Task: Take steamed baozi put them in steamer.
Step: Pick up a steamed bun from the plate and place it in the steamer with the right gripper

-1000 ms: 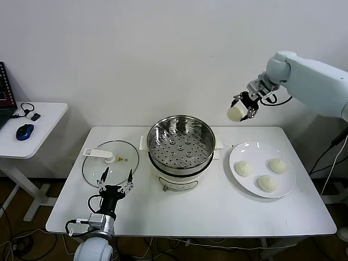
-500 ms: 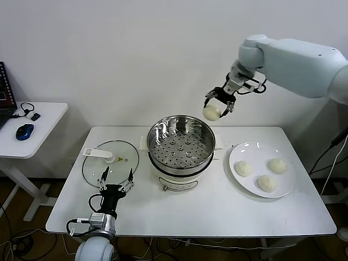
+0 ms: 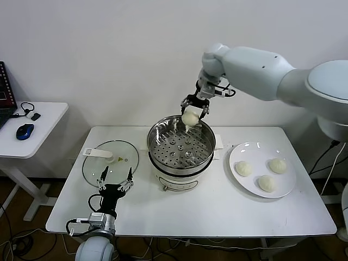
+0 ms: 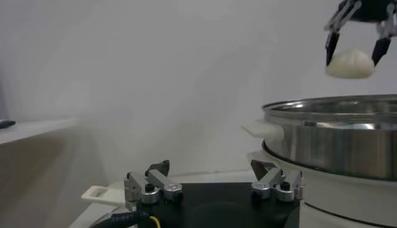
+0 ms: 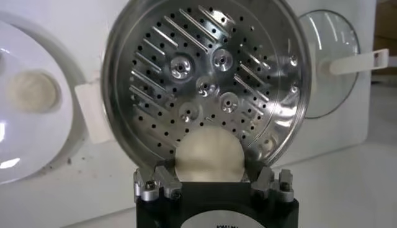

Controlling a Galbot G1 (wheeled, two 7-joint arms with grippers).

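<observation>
My right gripper (image 3: 194,112) is shut on a cream-white baozi (image 3: 190,117) and holds it in the air above the far rim of the steel steamer (image 3: 181,144). In the right wrist view the baozi (image 5: 209,157) sits between the jaws over the perforated tray (image 5: 205,80), which holds no bun. Three more baozi (image 3: 244,168) lie on the white plate (image 3: 288,187) at the right. My left gripper (image 3: 115,181) is open and empty, raised well above the table's front left, in front of the glass lid (image 3: 109,158). The left wrist view shows the held baozi (image 4: 350,64) above the steamer (image 4: 335,133).
The glass lid with its white handle (image 3: 99,154) lies flat left of the steamer. A small side table (image 3: 32,128) with a blue mouse (image 3: 24,131) stands at the far left. Bare tabletop (image 3: 206,209) lies in front of the steamer and plate.
My right arm has carried the baozi leftward from above the plate side to over the steamer's far rim. The left arm has not moved.
</observation>
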